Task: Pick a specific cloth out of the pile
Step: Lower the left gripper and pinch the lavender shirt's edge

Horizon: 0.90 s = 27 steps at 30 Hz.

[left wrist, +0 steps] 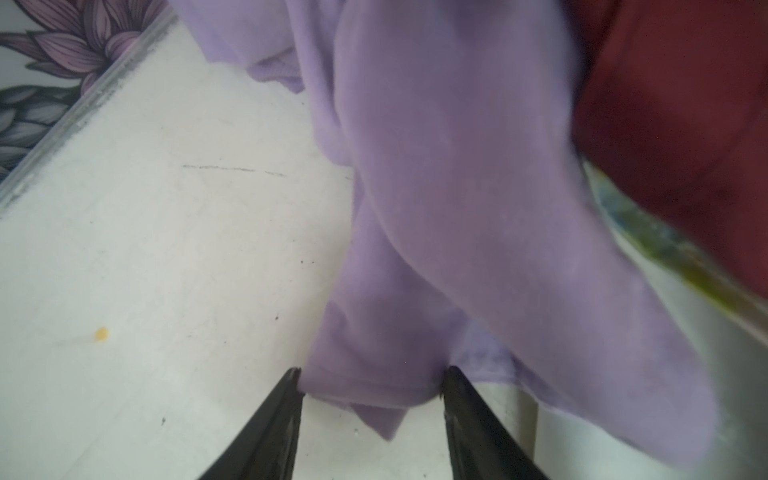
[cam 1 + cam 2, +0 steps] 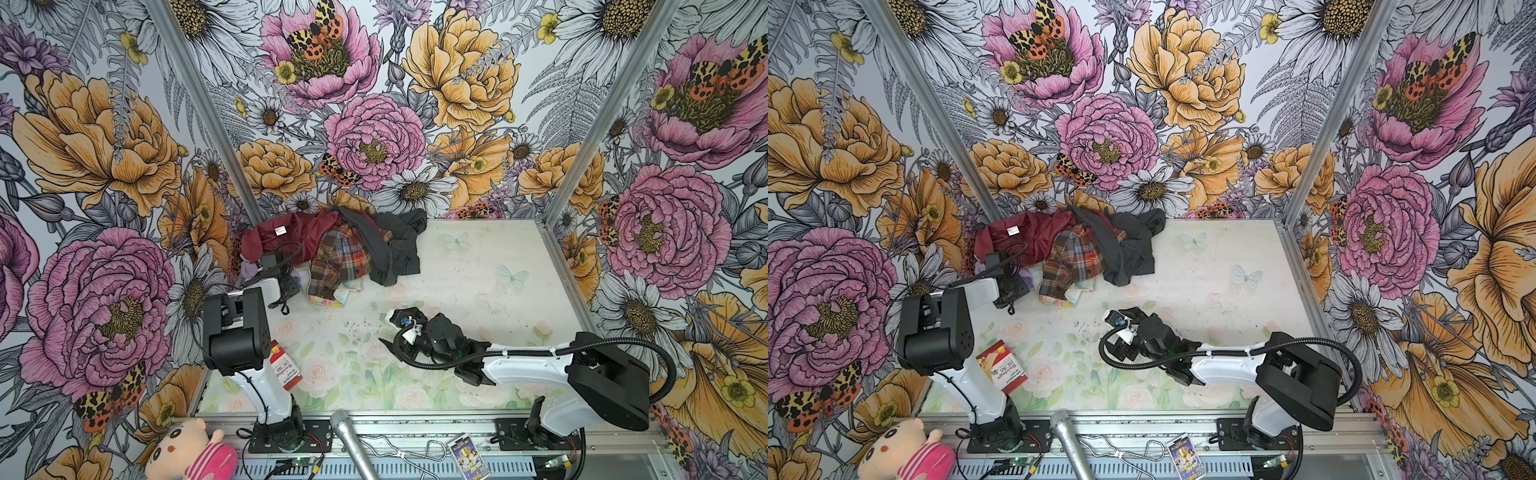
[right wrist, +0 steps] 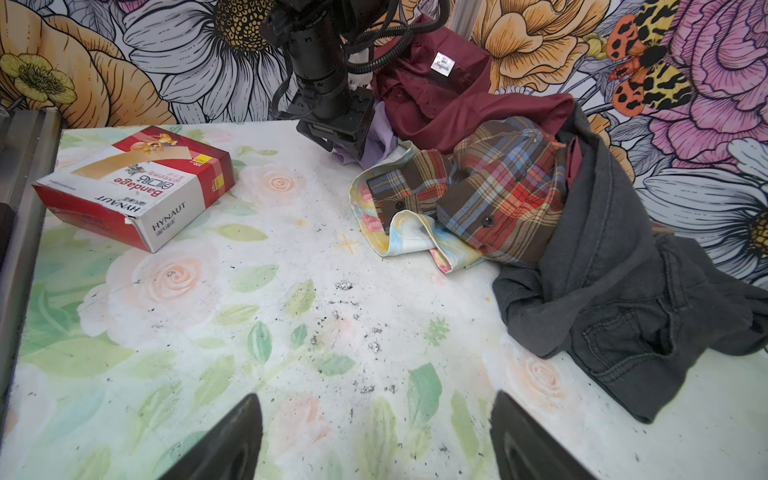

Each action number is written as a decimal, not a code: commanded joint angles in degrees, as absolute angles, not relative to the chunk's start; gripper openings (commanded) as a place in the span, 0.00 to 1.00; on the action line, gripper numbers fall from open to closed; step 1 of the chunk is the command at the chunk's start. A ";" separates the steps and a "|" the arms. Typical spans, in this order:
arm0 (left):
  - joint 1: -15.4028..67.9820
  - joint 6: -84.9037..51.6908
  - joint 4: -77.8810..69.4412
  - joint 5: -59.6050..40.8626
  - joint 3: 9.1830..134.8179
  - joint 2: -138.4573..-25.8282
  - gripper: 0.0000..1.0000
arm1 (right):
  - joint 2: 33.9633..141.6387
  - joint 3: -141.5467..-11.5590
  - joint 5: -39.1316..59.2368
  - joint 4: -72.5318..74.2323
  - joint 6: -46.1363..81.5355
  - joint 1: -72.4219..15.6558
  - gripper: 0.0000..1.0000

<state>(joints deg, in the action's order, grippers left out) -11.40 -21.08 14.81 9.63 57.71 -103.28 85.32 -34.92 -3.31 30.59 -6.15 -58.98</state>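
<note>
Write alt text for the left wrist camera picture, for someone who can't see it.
Blurred view of the lilac cloth draped over a white table, one edge lying between the parted dark fingertips of the left gripper. A maroon cloth lies beside it; a floral wall shows past the table.

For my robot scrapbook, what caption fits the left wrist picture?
Open left end effector straddles the edge of a soft light purple cloth, beside a maroon fabric cloth, over the white tabletop.
</note>
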 commanded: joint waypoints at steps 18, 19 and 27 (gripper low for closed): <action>-10.50 -19.25 16.64 15.30 59.28 -95.19 0.00 | 86.79 -34.15 -5.35 32.65 -7.08 -59.33 0.86; -9.93 -19.25 17.05 15.76 59.38 -93.67 0.00 | 86.88 -34.10 -5.40 32.70 -7.05 -59.34 0.86; -7.39 -18.82 20.70 16.65 60.20 -82.05 0.00 | 86.92 -33.80 -6.28 33.89 -6.68 -59.24 0.86</action>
<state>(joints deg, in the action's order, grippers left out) -7.60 -19.92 18.87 14.74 59.37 -85.60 86.41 -34.63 -4.97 31.33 -6.98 -58.98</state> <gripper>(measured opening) 0.064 0.865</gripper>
